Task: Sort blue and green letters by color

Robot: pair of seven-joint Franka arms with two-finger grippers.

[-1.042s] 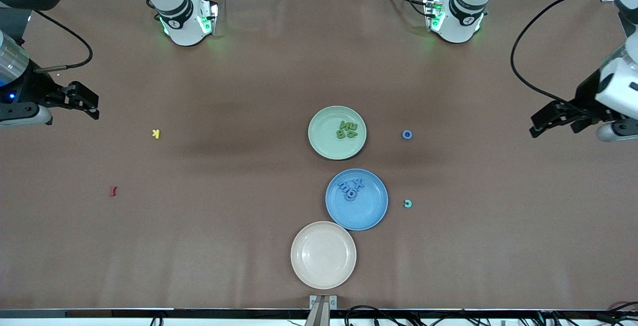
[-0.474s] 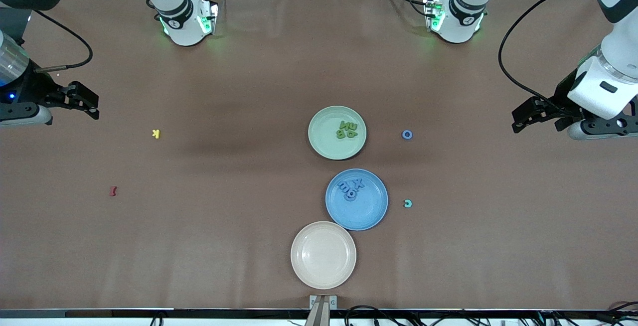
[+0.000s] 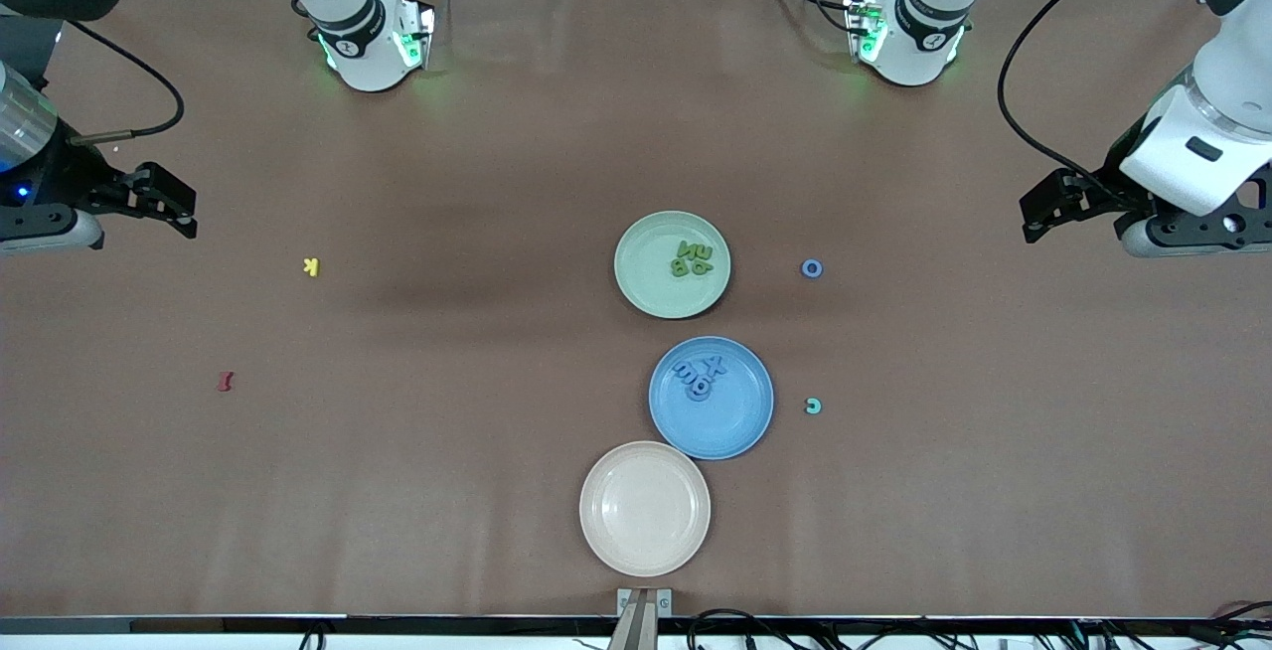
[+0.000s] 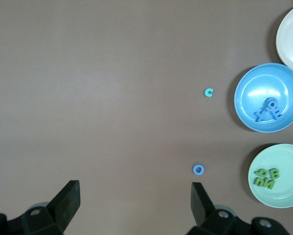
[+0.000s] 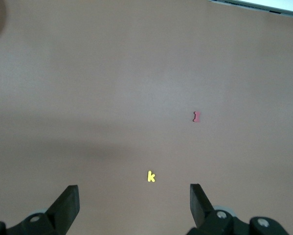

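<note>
Green letters (image 3: 692,259) on green plate (image 3: 646,287), blue letters (image 3: 701,376) on blue plate (image 3: 735,426); your left end effector (image 3: 1038,216) & right end effector (image 3: 174,205): wide open, empty.

Readable signs are showing only as the pieces' own shapes — a yellow letter K (image 5: 151,176), a blue letter O (image 4: 198,169) and a teal letter C (image 4: 209,92) are lying on the table (image 3: 497,153) — nothing printed.

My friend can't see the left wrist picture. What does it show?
The open left gripper hangs over a brown table. A blue O and teal C lie loose beside a blue plate of blue letters and a green plate of green letters.
</note>
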